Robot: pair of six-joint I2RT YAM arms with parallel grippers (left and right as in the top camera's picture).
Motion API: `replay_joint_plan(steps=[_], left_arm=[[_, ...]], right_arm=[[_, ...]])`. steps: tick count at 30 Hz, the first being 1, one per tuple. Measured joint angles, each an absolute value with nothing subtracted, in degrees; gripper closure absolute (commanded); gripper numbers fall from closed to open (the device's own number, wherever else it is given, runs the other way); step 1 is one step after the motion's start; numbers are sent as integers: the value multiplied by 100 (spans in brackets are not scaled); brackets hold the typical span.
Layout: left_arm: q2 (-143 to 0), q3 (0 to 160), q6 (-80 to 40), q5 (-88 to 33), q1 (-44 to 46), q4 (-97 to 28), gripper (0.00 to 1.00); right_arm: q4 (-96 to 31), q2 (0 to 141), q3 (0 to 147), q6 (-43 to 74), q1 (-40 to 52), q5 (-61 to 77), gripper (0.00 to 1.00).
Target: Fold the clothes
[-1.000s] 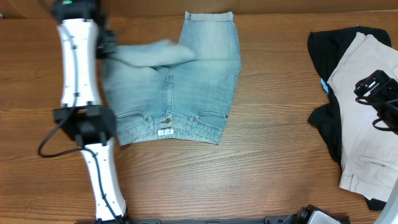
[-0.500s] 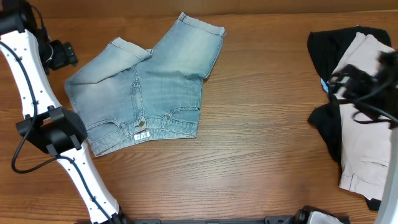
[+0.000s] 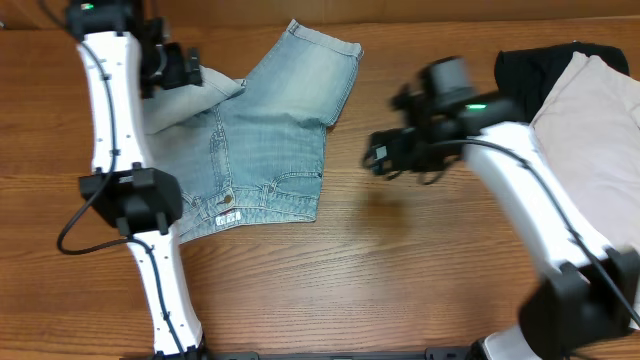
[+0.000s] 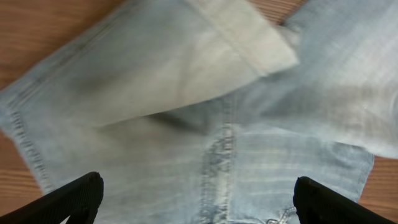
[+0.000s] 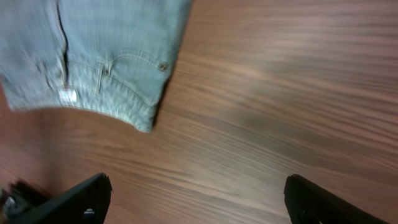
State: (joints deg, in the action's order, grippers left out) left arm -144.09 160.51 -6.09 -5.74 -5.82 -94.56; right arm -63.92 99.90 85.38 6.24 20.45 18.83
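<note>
The left pincer (image 3: pixel 188 70) is hovering with its fingers spread wide and gripping nothing, over the far left leg of the light-blue faded denim shorts (image 3: pixel 262 140), whose end is lying folded back. The shorts are lying flat on the brown wooden counter (image 3: pixel 400 280), left of centre, with the waistband facing the near edge. The right pincer (image 3: pixel 380 157), blurred, is hanging just right of them, its fingers also spread and empty. At the far right, cream-beige trousers (image 3: pixel 590 140) are lying on a black garment (image 3: pixel 520 75).

White arm links (image 3: pixel 110 100), black joints (image 3: pixel 135 195), black cables (image 3: pixel 75 222).
</note>
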Motion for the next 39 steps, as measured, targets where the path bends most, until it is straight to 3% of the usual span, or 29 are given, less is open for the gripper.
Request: replay_joint_plan(steps=[9,16,30,39], left_arm=[[-14409,16051,-661,-244,-342,-9319,0],[-14409,16051,-716,-161,-364,-9319,0],[-14409,16051,-714,-123,-364,-9323,0],[-14409,16051,-701,-121,-364,-9321,0]], right_arm=[[-5513,10984,8482,845,3402,718,8],[-4827,11399,8479,781,3940,-388,13],[-4770,12022,8486,797,3983,-998,14],[-5933,12079,8586,1695,3664,-1133,10]])
